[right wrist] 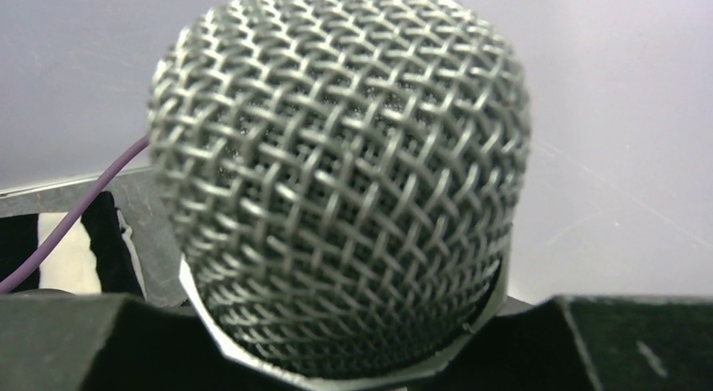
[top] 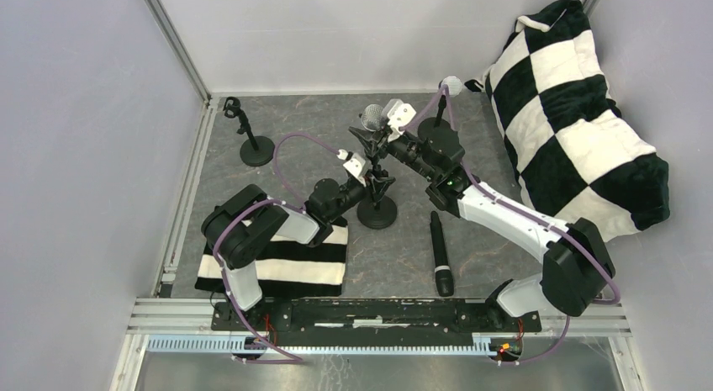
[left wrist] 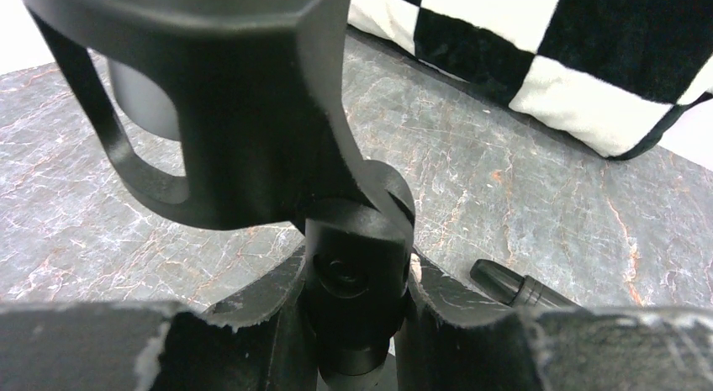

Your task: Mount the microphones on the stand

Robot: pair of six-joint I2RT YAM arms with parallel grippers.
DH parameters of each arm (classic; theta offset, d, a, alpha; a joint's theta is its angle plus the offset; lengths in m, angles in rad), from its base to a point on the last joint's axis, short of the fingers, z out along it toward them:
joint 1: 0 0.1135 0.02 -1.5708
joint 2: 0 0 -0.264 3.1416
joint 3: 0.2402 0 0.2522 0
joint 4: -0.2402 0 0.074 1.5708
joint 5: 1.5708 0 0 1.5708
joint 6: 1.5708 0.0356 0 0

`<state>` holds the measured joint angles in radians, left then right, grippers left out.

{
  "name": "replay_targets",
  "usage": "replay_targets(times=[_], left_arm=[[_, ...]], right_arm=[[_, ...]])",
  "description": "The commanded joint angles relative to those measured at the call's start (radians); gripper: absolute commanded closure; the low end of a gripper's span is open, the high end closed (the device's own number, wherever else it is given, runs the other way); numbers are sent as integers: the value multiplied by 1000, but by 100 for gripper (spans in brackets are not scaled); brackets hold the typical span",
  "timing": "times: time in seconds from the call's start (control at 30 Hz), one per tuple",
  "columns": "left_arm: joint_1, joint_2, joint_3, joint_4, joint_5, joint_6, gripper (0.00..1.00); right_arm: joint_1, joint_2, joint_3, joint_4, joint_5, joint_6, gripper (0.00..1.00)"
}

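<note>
Marbled tabletop (top: pixel 311 113) carries three stands (top: pixel 256 149), three microphones (top: pixel 441 255), one pillow (top: pixel 580 113), one cloth (top: pixel 319 269).

Your two arms: black joints, white shells, purple cabling.
You see bulky black housings and a white forearm shell on the left arm (top: pixel 252 231) and the right arm (top: pixel 513 219). A purple cable (top: pixel 290 143) loops along each, and a green light (top: pixel 451 187) glows on the right one. White brackets sit behind the left gripper (top: pixel 375 174) and right gripper (top: pixel 380 127), and the black fingers (left wrist: pixel 92 349) are scuffed pale at the edges.
</note>
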<state>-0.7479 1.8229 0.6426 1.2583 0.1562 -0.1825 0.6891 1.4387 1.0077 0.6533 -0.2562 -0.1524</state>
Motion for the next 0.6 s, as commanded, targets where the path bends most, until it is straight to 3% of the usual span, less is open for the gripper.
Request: replay_targets(times=[0.0, 0.37, 0.57], left_arm=[[-34, -7, 1, -57, 25, 88, 98], [-65, -7, 3, -96, -29, 146, 98], [-80, 2, 3, -97, -56, 163, 98]], right_arm=[[-13, 48, -19, -470, 42, 32, 100], [-16, 131, 211, -844, 95, 132, 100], [-23, 145, 200, -898, 107, 181, 100]])
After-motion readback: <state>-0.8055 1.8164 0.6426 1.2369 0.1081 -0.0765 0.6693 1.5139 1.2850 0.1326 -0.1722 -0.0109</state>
